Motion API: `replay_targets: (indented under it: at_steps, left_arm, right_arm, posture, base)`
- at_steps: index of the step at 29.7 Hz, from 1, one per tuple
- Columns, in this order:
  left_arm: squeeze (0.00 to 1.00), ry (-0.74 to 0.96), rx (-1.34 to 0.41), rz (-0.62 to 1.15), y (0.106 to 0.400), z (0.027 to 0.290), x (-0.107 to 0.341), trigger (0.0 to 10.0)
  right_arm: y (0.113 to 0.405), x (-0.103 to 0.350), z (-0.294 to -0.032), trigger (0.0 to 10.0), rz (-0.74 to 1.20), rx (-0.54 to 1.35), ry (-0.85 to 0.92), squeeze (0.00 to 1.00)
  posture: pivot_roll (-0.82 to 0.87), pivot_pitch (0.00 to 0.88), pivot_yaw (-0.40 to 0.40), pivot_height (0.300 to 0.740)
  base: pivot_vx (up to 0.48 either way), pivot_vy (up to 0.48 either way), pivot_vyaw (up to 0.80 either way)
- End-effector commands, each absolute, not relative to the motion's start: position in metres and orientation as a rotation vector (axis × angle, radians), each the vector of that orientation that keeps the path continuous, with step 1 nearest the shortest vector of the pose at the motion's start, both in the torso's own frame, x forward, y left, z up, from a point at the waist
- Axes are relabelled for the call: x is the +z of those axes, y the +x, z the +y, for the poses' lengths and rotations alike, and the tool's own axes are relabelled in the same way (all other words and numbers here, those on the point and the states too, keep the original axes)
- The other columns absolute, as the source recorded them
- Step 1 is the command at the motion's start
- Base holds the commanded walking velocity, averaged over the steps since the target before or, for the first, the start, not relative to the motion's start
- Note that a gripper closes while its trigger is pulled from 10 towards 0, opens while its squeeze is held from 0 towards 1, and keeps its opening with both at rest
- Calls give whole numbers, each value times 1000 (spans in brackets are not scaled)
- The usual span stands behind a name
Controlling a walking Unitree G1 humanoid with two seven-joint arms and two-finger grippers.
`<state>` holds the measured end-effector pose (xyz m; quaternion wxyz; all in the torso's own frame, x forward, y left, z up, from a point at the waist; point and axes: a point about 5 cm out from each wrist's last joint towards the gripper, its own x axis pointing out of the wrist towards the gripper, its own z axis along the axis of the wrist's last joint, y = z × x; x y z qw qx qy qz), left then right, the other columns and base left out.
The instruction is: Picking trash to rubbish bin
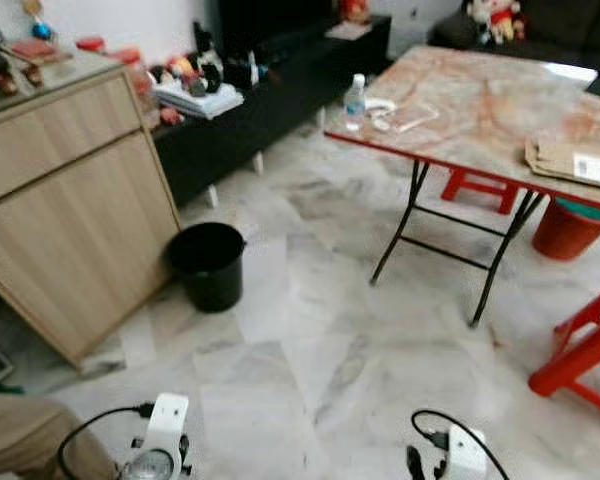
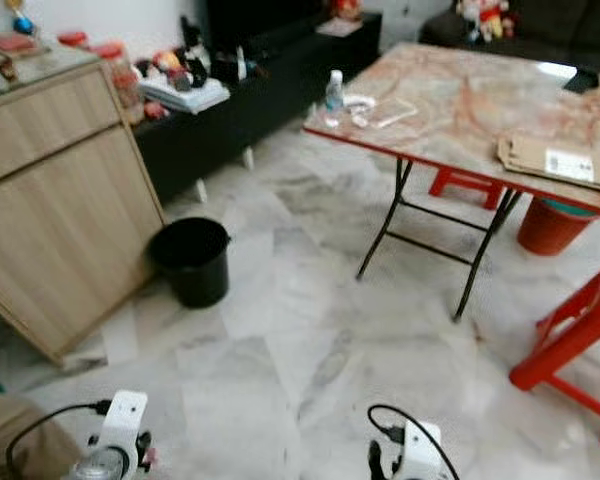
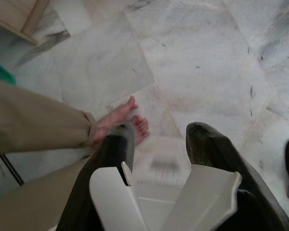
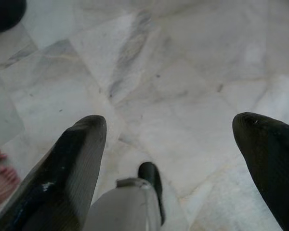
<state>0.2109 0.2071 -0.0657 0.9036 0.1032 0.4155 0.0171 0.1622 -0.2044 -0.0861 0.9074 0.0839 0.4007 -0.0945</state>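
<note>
No legible text, brand, number or sign found. A white label [image 1: 597, 168] on the flat cardboard [image 1: 570, 160] lying on the bench [image 1: 480, 100] carries dark print, too small and blurred to read. The water bottle [image 1: 355, 101] near the bench's edge bears a band whose wording, if any, cannot be made out.

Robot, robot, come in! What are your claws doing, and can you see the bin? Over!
Left gripper closed on white carton, right gripper's jaws open, both hanging low over marble floor. Black rubbish bin ahead-left beside wooden cabinet. Person's bare foot beside left gripper.
</note>
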Motion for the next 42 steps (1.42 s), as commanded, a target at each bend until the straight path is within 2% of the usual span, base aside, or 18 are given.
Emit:
replay_targets:
  at_steps: [1,12,17,32,42]
  left_arm:
    - [0,220,16,881,208,204,-68,10000]
    - [0,240,2,879,212,200,-67,10000]
    - [0,247,3,882,211,202,-67,10000]
    - [0,260,-4,881,210,203,-67,10000]
    - [0,274,4,880,210,208,-67,10000]
  right_arm:
    - [166,-85,-205,10000,819,-210,189,0]
    - [170,-84,-205,10000,824,-241,211,0]
    - [168,-84,-205,10000,820,-258,220,0]
    - [161,-88,-204,10000,833,-262,219,0]
    - [166,-86,-198,10000,810,-268,236,0]
  posture:
    - [-140,6,3,740]
    - [-133,24,7,740]
    - [-129,30,11,740]
    - [-126,47,19,740]
    - [-112,53,24,740]
  base:
    - [0,0,0]
    - [223,0,0]
    - [343,0,-739]
    - [457,0,0]
    - [480,0,433]
